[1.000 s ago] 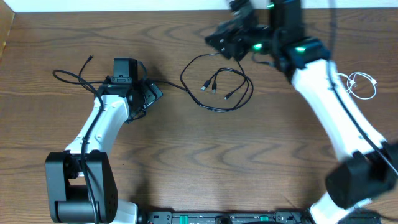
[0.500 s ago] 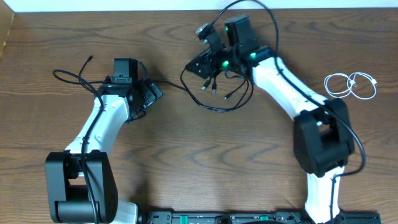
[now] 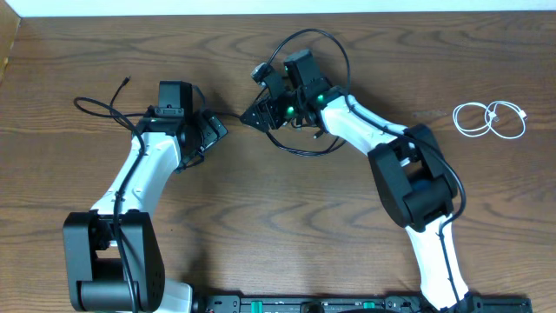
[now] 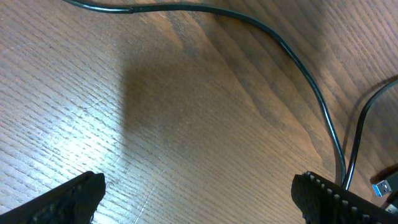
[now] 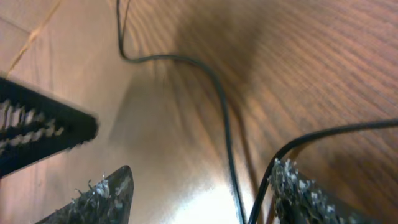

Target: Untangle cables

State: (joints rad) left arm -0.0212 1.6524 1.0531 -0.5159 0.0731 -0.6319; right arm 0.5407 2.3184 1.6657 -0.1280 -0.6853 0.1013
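Wood-grain table (image 3: 261,226) carries all items noted below.

Left gripper (image 3: 211,132): positioned left of centre, low over the table. Its wrist view shows the fingers (image 4: 68,198) spread wide, one at each lower corner, with only bare wood between them. A black cable (image 4: 283,46) curves in from the upper left and runs down to the right-hand finger; whether it touches that finger cannot be told. A second black strand runs just beside it at the right edge, and a small plug (image 4: 385,185) with a blue insert lies there.

Right gripper (image 3: 254,116): at centre, tips pointing toward the left gripper, near it but apart. Its wrist view shows the fingers (image 5: 102,198) apart and pinching nothing. One black cable (image 5: 225,130) lies on the table and passes through the gap between them. Another black strand arcs in from the right, close to the other finger.

Cables: the black cables (image 3: 300,149) lie looped at centre, largely beneath the right gripper and its forearm, so how the strands cross is hidden. One thin strand leads left toward the left gripper. A further black length lies at far left, beyond the left arm. The white cable (image 3: 491,119) is coiled in two loops at far right, well apart from both grippers and from the black ones.
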